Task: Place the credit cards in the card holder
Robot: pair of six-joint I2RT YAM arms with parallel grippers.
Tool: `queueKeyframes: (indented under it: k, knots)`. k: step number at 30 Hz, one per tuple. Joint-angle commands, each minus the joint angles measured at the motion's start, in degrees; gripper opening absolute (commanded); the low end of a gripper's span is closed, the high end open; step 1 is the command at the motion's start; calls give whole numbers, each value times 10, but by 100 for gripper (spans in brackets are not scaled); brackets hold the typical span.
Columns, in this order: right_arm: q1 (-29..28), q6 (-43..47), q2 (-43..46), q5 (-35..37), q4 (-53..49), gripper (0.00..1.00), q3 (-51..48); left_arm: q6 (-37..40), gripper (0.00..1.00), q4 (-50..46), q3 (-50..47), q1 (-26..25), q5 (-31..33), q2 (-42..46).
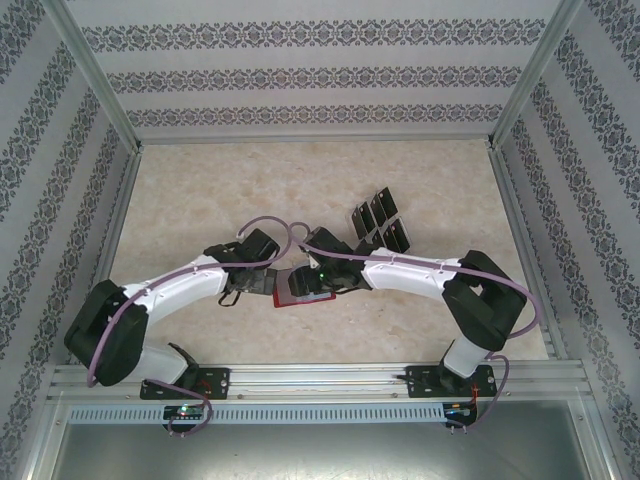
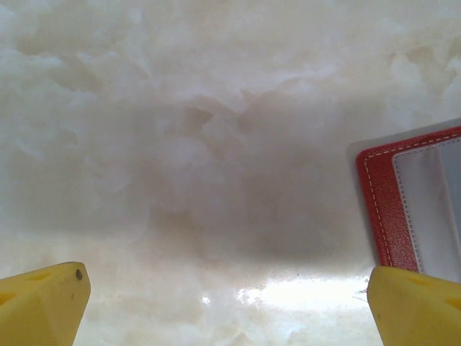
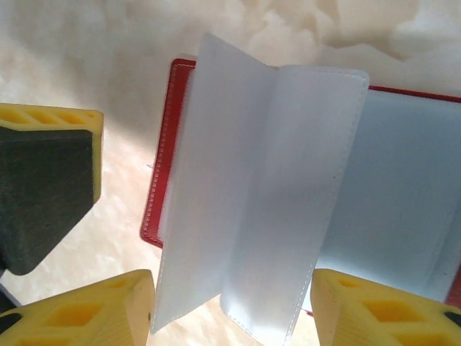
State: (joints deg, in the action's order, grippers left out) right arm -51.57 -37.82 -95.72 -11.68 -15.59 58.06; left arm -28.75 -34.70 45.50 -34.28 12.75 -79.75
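Nearest the arm bases, the two grippers meet over the holder [image 1: 297, 290], which lies open on the table [image 1: 200, 200] about midway between the arms. The left gripper [image 2: 227, 306] hangs just beside the holder's left edge with its jaws spread wide and nothing between them; in its wrist view only the red stitched border and a strip of pale lining come in at the right. The right gripper [image 3: 230, 310] is directly over the open holder, its yellow fingertips [image 3: 86, 313] set either side of the lower edge of the clear sleeves [image 3: 252, 187], which stand up from the red cover like fanned pages. The jaws are partly apart, but I cannot tell whether they are pinching the sleeves or merely straddling them. No black card shows in any sleeve or pocket that can be seen, and neither gripper carries one. Farther back and a little to the right, well apart from the holder, the cards [image 1: 378, 222] stand together in a tight cluster, seemingly untouched. By my reading the task is at its opening stage: the holder is unfolded and its pockets exposed, which looks like preparation, while every card has yet to be fetched and slid in. Picking, carrying and inserting all remain, one card after another.
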Motion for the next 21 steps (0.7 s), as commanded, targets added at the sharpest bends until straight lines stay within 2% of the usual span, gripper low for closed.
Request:
queueKeyframes:
  k: [1,9,21]
  knots:
    - [-6,-6,-8,-5,-3,60,18,-8,100,-27,-10,13,14,20]
    - [-8,-13,-13,-6,9,60,16,-6,99,-40,-15,41,8,41]
    - [-6,-17,24,-7,40,61,-1,-3,99,-34,-5,44,-20,48]
